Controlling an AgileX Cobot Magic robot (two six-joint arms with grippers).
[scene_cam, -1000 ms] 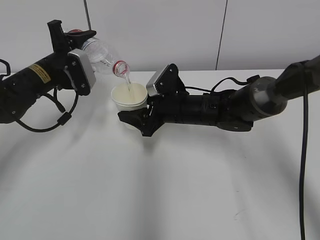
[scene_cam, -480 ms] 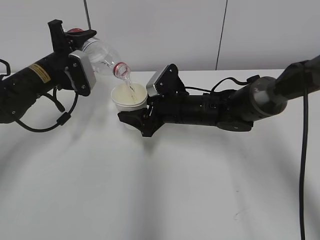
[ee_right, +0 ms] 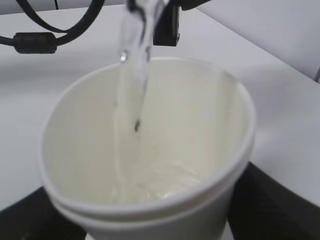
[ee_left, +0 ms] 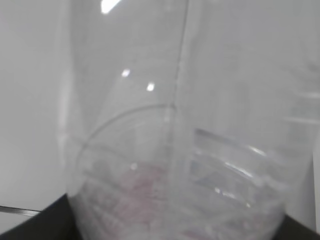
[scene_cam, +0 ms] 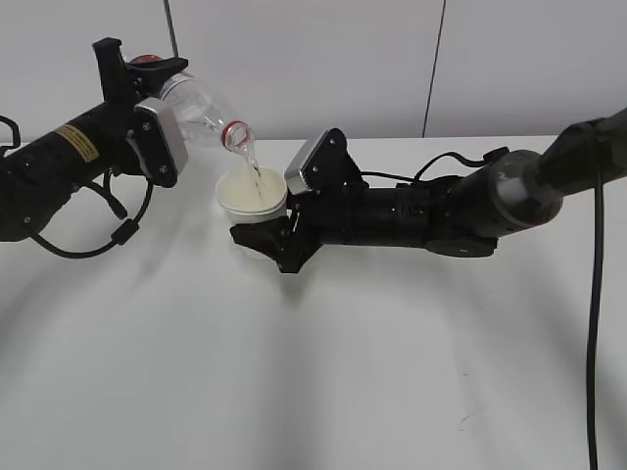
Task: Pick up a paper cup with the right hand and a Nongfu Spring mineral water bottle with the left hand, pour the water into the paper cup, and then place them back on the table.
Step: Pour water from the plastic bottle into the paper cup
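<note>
My left gripper [scene_cam: 147,83] is shut on the clear Nongfu Spring bottle [scene_cam: 201,110], held above the white table [scene_cam: 323,372] and tipped with its red-ringed mouth down over the paper cup [scene_cam: 252,199]. The bottle [ee_left: 175,165] fills the left wrist view and hides all but the tips of the jaws. My right gripper [scene_cam: 263,238] is shut on the cream-white cup and holds it under the bottle mouth. A thin stream of water [ee_right: 132,75] falls into the cup [ee_right: 150,165], and a little water pools at its bottom.
A grey wall with two vertical seams [scene_cam: 434,69] stands behind the table's far edge. Black cables [scene_cam: 122,233] loop under the left arm. A black cable [scene_cam: 594,323] hangs at the right edge.
The bottle keeps pouring. The right gripper has barely moved the cup. The left arm has barely moved.
</note>
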